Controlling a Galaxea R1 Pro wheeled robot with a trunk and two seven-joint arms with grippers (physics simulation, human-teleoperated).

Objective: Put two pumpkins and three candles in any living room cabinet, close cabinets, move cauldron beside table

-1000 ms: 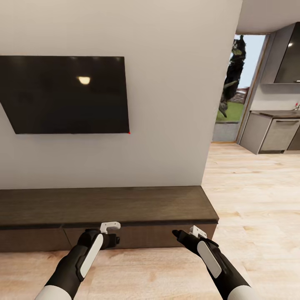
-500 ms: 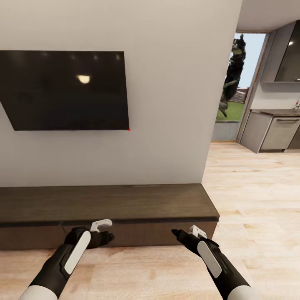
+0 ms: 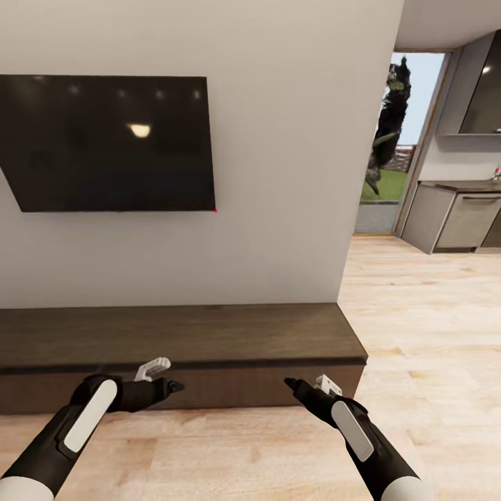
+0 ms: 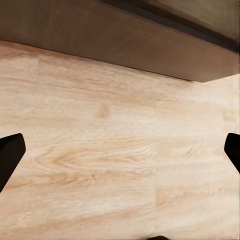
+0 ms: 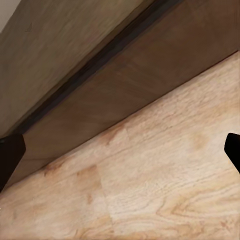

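Low across the lower half of the head view, the cabinet [image 3: 209,341] runs with its long axis from the left edge to right of centre, fronts shut and facing the camera, under a dark TV [image 3: 111,142] on the white wall [image 3: 278,174]. Both hands hang before it over the wood floor [image 3: 431,334]: the left hand [image 3: 174,385] and right hand [image 3: 289,382] each spread wide, holding nothing. Grey kitchen units [image 3: 456,223] stand at right.

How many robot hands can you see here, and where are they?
2. The left gripper hangs low before the cabinet, nearer its middle; the right gripper hangs low before its right end. Both are empty.
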